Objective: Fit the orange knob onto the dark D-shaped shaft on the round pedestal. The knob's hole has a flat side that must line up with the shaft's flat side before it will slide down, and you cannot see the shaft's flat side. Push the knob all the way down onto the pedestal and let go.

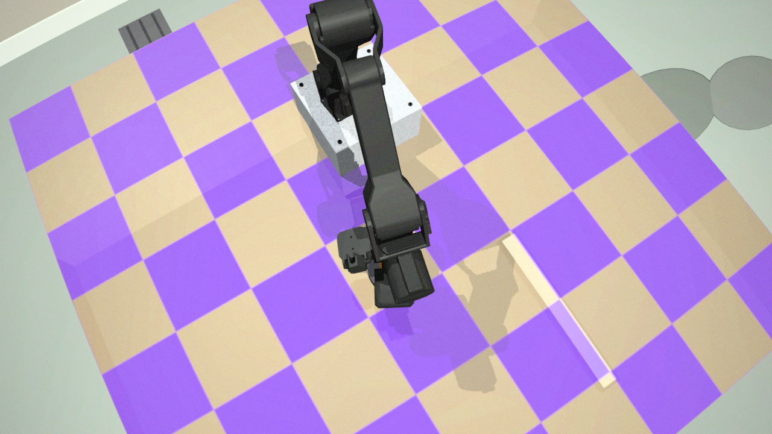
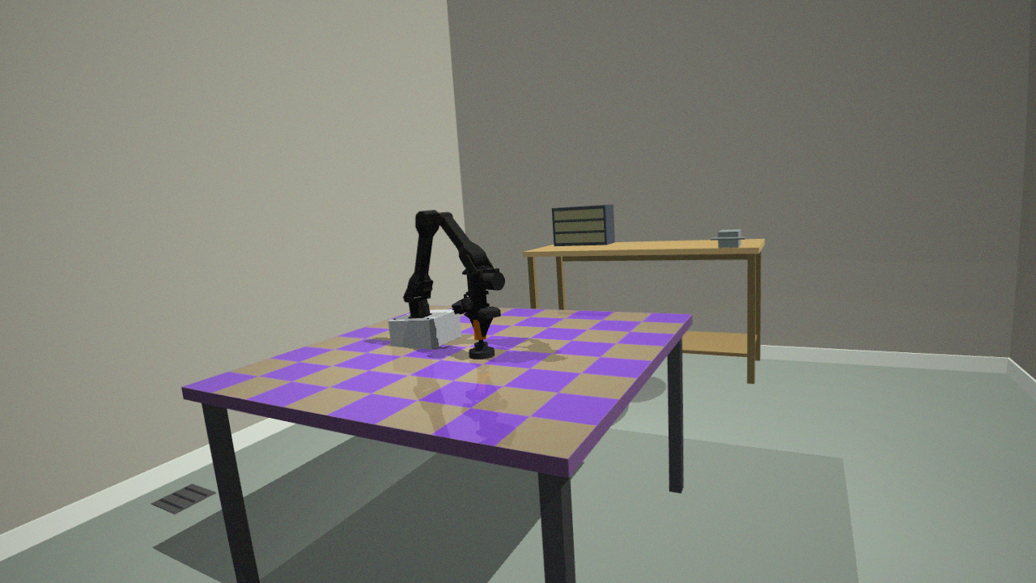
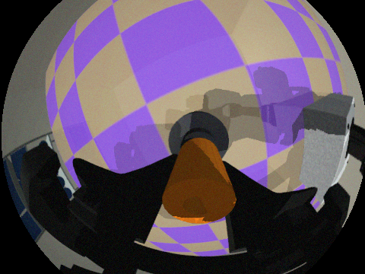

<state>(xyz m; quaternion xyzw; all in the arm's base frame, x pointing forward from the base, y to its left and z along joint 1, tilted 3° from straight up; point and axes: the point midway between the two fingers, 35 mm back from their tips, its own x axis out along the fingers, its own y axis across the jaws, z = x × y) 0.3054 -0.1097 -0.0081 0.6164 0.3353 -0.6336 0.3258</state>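
Note:
The orange knob (image 2: 477,330) (image 3: 198,179) is upright between the fingers of my gripper (image 2: 480,334) (image 3: 198,161), which is shut on it. The round dark pedestal (image 2: 481,354) (image 3: 177,136) stands on the table directly below. In the exterior view a gap shows between the knob and the pedestal's base, with a narrow dark part in it. In the wrist view the knob's lower end overlaps the dark centre of the pedestal. The shaft's flat side and the knob's hole are hidden, and I cannot tell how far the shaft is inside the hole. The arm hides most of this from above.
The arm's pale grey base block (image 1: 401,121) (image 2: 413,333) (image 3: 323,152) stands close by on the checkered table (image 1: 334,399) (image 2: 311,413). A long light bar shape (image 1: 561,310) lies on the table in the top view. A wooden workbench (image 2: 651,247) stands farther back.

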